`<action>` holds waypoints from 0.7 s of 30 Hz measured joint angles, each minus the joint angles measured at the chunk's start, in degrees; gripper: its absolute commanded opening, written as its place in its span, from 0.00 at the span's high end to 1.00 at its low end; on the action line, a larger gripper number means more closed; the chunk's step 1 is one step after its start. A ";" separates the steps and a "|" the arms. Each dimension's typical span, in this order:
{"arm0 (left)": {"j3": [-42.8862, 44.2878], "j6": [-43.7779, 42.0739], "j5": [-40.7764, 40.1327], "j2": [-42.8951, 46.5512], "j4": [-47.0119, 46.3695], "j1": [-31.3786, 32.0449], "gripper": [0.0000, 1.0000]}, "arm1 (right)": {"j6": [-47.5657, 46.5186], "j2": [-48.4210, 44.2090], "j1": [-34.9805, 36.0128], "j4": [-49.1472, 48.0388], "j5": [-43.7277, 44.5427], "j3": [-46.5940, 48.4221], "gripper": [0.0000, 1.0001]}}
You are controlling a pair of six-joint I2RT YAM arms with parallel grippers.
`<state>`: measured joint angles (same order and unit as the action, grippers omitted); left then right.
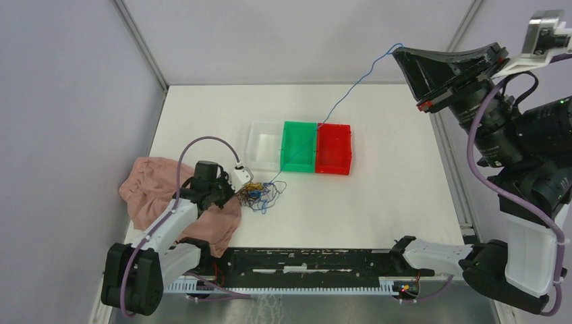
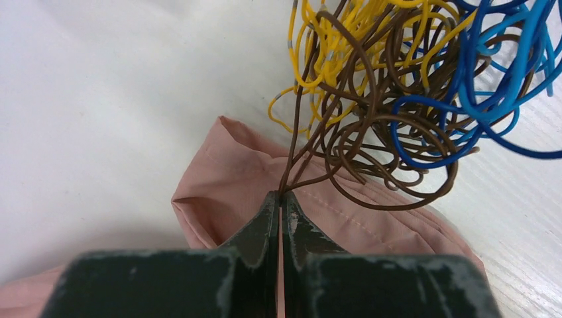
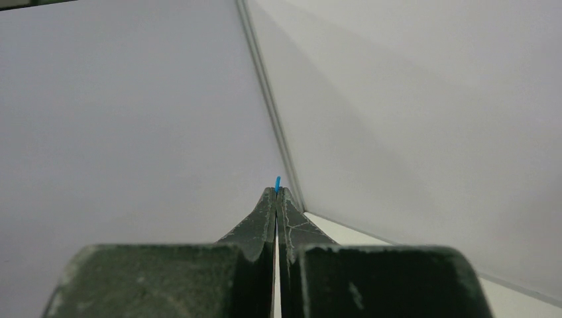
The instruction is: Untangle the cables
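The cables lie in a small tangle of blue, yellow and brown wires on the white table, left of centre. My left gripper is at the tangle's left edge, shut on brown cables that run out of its tips. My right gripper is raised high at the back right, shut on the end of one blue cable. That cable runs slack from the tangle up to it. Only its blue tip shows in the right wrist view.
Three small bins stand in a row mid-table: clear, green, red. A pink cloth lies crumpled under the left arm; it also shows in the left wrist view. Grey walls enclose the table.
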<state>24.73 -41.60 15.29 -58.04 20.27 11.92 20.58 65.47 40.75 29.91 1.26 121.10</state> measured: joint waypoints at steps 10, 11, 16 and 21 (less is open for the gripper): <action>-0.94 -1.77 -2.16 -0.20 -1.20 0.22 0.89 | -6.62 0.98 0.00 6.03 14.23 7.91 1.00; -0.96 -1.84 -2.49 -0.26 -1.18 0.22 0.72 | -7.04 1.27 0.00 6.21 15.21 8.55 1.00; 0.11 -2.29 -2.67 0.00 1.79 0.22 0.03 | -6.56 4.76 -0.02 8.85 12.66 12.31 1.00; 10.32 -2.21 2.56 3.91 14.32 0.22 0.01 | -3.06 7.06 -0.04 8.92 3.02 3.65 1.00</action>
<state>35.05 -43.81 17.85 -54.13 34.59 12.14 17.52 72.53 40.71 38.83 4.27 124.75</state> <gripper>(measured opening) 0.991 0.006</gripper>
